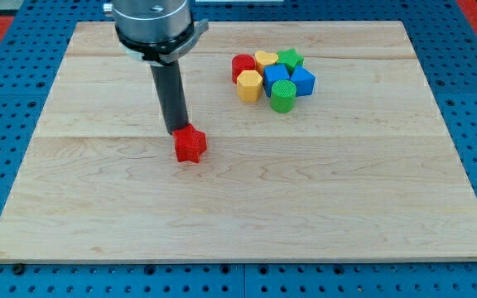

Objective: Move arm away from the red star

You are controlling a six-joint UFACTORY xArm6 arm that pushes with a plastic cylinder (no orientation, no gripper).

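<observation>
The red star [190, 145] lies on the wooden board [238, 207], left of the middle. My dark rod comes down from the view's top left and my tip [176, 132] rests just above and left of the red star, touching it or nearly so. A cluster of other blocks sits at the view's upper right, well apart from my tip.
The cluster holds a red cylinder [243, 66], a yellow heart [265, 60], a green star [289, 59], a yellow hexagon [249, 84], a blue block [276, 78], a second blue block [302, 81] and a green cylinder [282, 96]. Blue pegboard [7, 165] surrounds the board.
</observation>
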